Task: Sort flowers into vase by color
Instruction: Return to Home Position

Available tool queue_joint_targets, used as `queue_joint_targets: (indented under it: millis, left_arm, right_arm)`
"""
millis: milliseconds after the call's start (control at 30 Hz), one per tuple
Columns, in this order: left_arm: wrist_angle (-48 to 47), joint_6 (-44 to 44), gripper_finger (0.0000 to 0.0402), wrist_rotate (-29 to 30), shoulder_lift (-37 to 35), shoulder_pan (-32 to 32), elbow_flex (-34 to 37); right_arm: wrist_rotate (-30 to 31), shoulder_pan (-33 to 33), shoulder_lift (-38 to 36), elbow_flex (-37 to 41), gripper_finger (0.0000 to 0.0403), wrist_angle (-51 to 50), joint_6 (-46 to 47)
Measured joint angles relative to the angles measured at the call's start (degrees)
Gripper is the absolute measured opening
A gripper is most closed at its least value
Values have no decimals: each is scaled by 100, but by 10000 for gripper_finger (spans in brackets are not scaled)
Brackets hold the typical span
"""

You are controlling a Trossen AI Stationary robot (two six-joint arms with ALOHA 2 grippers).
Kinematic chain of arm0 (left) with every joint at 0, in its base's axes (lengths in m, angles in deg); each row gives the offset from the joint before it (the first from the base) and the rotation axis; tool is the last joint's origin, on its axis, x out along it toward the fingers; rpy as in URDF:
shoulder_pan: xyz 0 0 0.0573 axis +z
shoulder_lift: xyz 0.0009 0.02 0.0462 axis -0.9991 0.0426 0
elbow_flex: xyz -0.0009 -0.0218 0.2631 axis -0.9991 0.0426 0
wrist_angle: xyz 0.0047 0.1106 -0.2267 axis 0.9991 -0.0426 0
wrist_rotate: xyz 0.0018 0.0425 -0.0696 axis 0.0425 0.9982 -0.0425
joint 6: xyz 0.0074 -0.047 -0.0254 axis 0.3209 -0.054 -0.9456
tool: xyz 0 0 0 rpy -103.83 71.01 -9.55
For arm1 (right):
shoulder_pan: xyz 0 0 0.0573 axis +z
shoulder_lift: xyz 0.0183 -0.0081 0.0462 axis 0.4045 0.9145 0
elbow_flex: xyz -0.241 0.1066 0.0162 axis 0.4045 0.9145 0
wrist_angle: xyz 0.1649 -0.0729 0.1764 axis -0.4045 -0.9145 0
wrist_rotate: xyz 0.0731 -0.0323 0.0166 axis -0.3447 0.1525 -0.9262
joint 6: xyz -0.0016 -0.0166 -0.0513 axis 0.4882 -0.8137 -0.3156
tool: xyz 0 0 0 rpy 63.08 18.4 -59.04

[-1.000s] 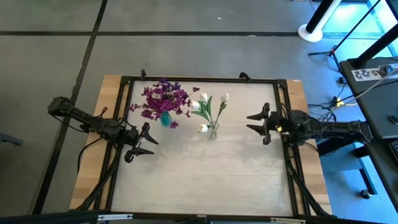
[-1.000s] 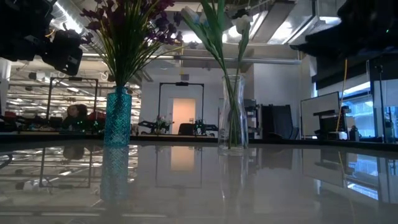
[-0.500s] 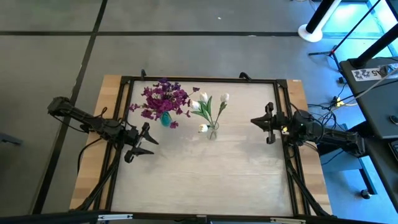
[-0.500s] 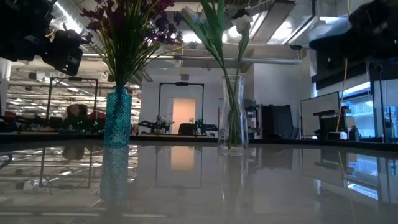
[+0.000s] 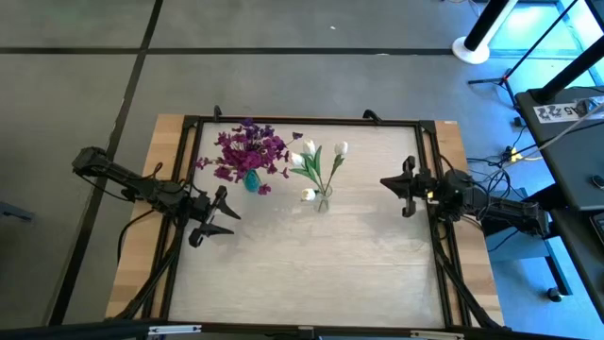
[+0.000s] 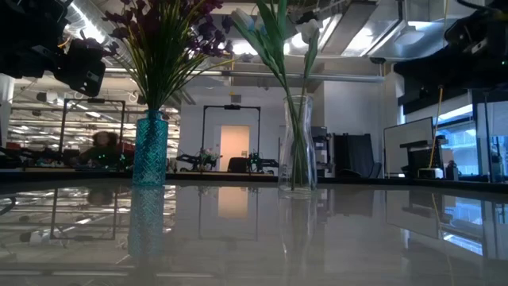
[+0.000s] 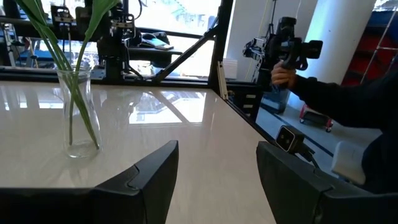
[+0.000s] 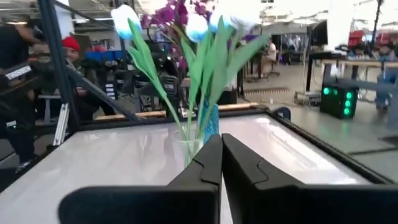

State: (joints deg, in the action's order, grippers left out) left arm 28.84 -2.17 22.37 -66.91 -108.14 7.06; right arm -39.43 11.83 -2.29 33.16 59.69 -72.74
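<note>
The left gripper (image 5: 226,213) hangs over the table's (image 5: 311,269) left side with its two fingers (image 7: 155,177) spread wide apart and nothing between them. Ahead of it and off to one side, near but not touching, stands the teal vase (image 5: 250,179) holding the purple flowers (image 5: 247,149), whose blossoms fan out above the vase's neck. In the low view this vase (image 6: 151,151) stands upright on the glossy top.

The right gripper (image 5: 389,182) sits over the table's right edge, pointing inward, its fingers (image 8: 208,165) pressed together on nothing. Straight ahead of its tips, well apart from them, is the clear vase (image 5: 323,200) with the white tulips (image 5: 310,149) inside. Their green stems reach down into the glass and the buds lean out in different directions. From the right wrist view the clear vase (image 8: 189,146) lines up directly in front of the closed fingers, with the teal vase right behind it.

The two vases stand between the grippers, side by side, the clear one (image 7: 76,112) farther from the left gripper than the teal one.
</note>
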Motion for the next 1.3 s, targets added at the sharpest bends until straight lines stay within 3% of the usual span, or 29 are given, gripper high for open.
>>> queue_joint_targets:
  millis: [200,367,1300]
  left_arm:
    - [0,0,213,0,0,0,0]
    - [-2,0,213,0,0,0,0]
    - [0,0,213,0,0,-1,0]
  right_arm:
    - [507,0,-1,-2,7,-392,555]
    - [675,0,187,-17,13,-621,435]
    - [669,0,227,-15,14,-657,428]
